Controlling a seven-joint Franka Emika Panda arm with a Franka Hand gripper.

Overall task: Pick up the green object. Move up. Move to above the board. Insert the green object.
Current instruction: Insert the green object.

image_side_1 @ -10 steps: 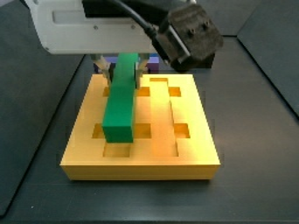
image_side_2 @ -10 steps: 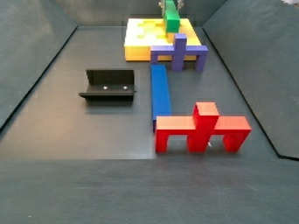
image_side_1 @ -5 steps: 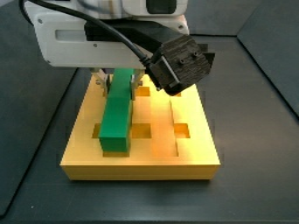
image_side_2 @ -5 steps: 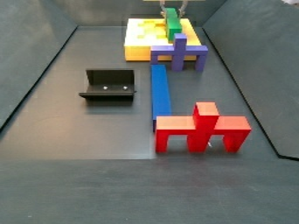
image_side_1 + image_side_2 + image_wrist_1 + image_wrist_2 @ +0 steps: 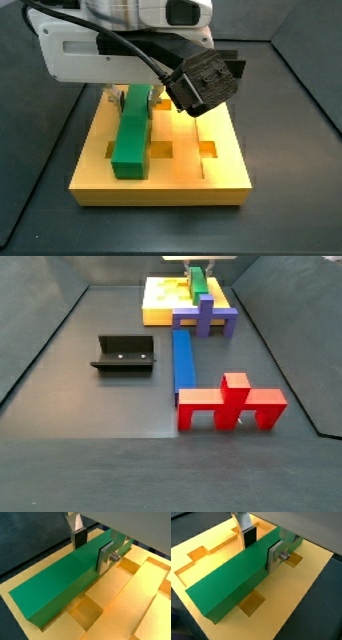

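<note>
Nearest you in a side view stood the red cross-shaped piece (image 5: 230, 402) on the dark counter (image 5: 80, 456), with the fixture (image 5: 123, 353) to its left and a little farther back. Neither had shifted since half a second earlier. A blue bar (image 5: 182, 359) ran away from the red piece toward a purple block (image 5: 206, 318), which stood just in front of the board (image 5: 166, 301) at the far end.

You had the green object (image 5: 198, 282) over the board, and it sat lower there than in the earlier frame. In the closer side view the green object (image 5: 132, 131) lay lengthwise along the left half of the board (image 5: 201, 185), its near end low against the surface by a square hole; one second earlier that end had sat visibly higher, so the bar had come down. Whether it was fully seated in the groove, you could not tell from these views.

The gripper (image 5: 92, 546) was at the bar's far end, above the far part of the board. In both wrist views its fingers (image 5: 248, 533) were closed narrowly on the green object (image 5: 232, 583), one pad on each long side. The wrist housing (image 5: 114, 45) left the grip itself showing in the side view, and it hung lower over the board than one second before.
</note>
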